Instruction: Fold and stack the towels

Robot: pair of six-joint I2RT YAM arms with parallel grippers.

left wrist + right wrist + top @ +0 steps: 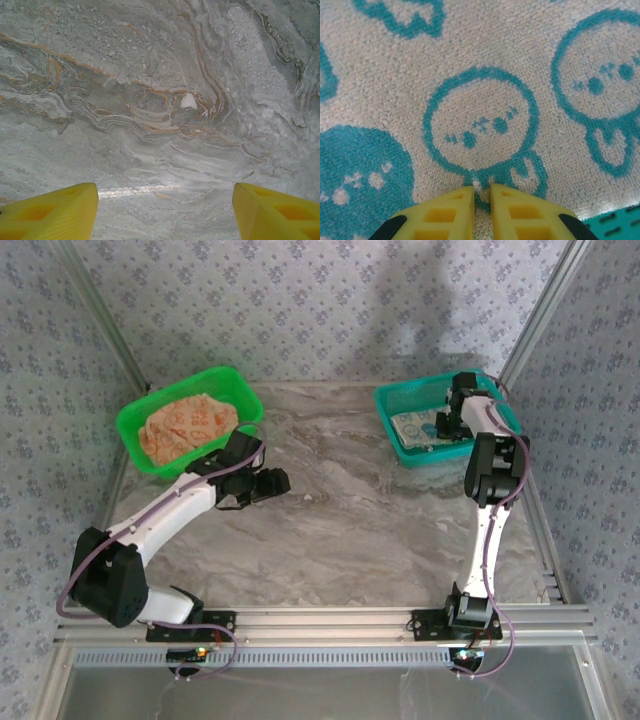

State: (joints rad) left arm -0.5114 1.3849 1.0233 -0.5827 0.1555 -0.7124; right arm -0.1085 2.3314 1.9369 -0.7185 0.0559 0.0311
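Two towels are counted. An orange-print towel (185, 425) is crumpled in the green basket (130, 425) at upper left. A teal-figure towel (415, 427) lies flat in the teal basket (385, 400) at upper right, its long axis roughly left-right. The right gripper (481, 192) is pinched nearly closed on the teal-figure towel. The left gripper (165, 192) is held wide open over the marble table (350, 510).

The left arm (165, 510) and right arm (487, 530) share white link shells and black joint housings. A lilac cable (68, 585) loops off the left arm at 8 o'clock in the top view. The left pincer (165, 200) and right pincer (481, 195) have bright yellow fingers (50, 217) with moulded recesses; the right one's bear black patches at 5 and 7 o'clock.
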